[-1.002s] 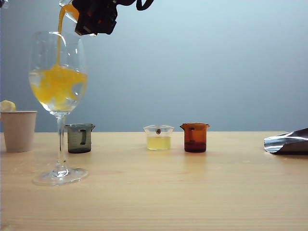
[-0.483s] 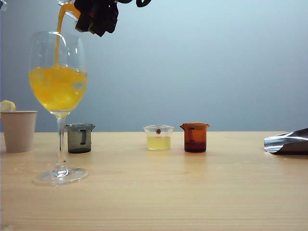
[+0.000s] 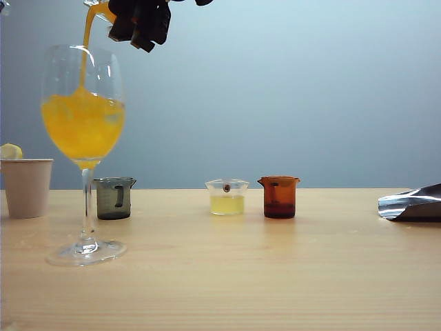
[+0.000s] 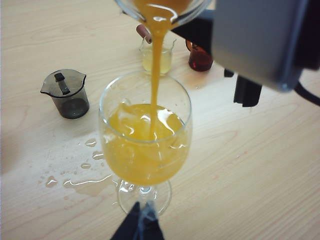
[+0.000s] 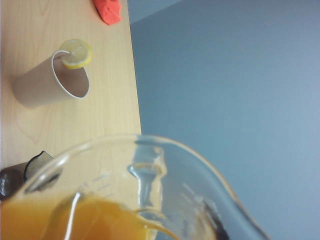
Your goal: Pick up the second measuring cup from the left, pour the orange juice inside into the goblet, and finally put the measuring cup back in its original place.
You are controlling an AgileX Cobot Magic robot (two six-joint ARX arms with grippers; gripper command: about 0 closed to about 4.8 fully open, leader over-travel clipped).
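nearest the camera, at the left of the pale wooden table (image 3: 289, 276), the tall clear stemmed goblet (image 3: 83, 148) is standing upright w/ its round bowl about half full of opaque bright orange juice (image 3: 83, 127). a thin stream of the juice is falling into the bowl from above. in the left wrist view small clear puddles (image 4: 85, 182) are lying on the wood just beside the goblet's foot, and the left gripper (image 4: 138, 227) is showing only as dark tips close by that foot; can't tell whether it's open or closed. above the goblet, at the top edge, the right gripper (image 3: 141, 21) is holding the tiny colourless clear glass beaker (image 3: 100, 12) tilted, spout down over the bowl, jaws clamped on it. farther back, a row is sitting on the table: beige paper cup (image 3: 26, 186) w/ a lemon slice (image 3: 10, 151) on its rim at far left, smoky grey beaker (image 3: 114, 198), a gap, then clear beaker of pale yellow liquid (image 3: 227, 197) and amber-brown beaker (image 3: 279, 196) just beside it. a crumpled silver foil bag (image 3: 413, 203) is lying at the right edge. a plain grey-blue wall (image 3: 310, 89) is filling the background.
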